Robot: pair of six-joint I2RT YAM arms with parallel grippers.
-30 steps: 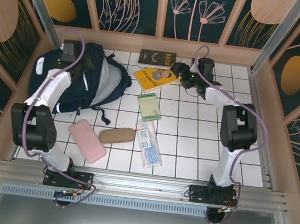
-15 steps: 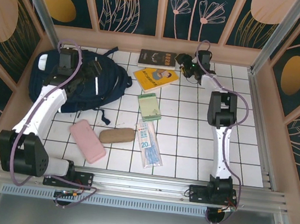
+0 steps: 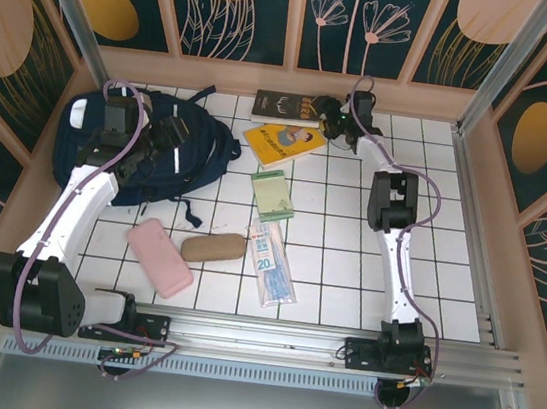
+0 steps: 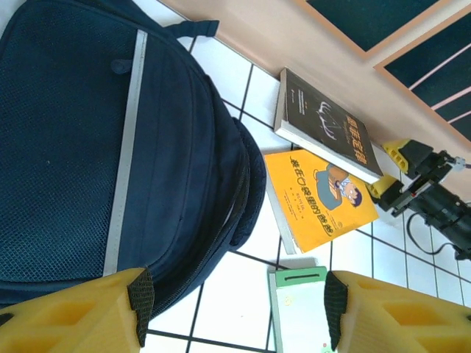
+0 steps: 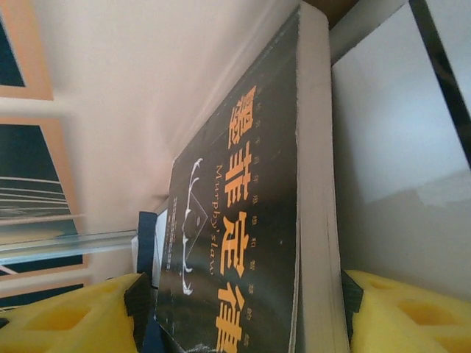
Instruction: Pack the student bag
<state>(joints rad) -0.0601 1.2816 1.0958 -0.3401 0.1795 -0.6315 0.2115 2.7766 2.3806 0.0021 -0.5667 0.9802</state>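
The student bag (image 3: 198,151), a navy backpack with a white stripe, lies at the back left (image 4: 66,147). My left gripper (image 3: 175,137) hovers over its right edge, open (image 4: 232,316), with the bag's zipper edge and bare tile between the fingers. My right gripper (image 3: 326,121) reaches to the back wall. It stands open (image 5: 243,316) around the right end of a black book (image 3: 284,107) with orange lettering (image 5: 243,243). A sliver of gap shows at its left pad (image 5: 140,301). That book lies flat by the wall (image 4: 324,132).
A yellow book (image 3: 284,142) lies just in front of the black one. A green notepad (image 3: 272,194), a packet of pens (image 3: 273,265), a brown case (image 3: 213,247) and a pink case (image 3: 160,257) lie mid-table. The pink back wall (image 3: 290,81) stands right behind the black book.
My left gripper opened and let go of the bag, whose lifted flap has dropped flat. My right arm stretched from beside the yellow book to the black book, its jaws narrowing.
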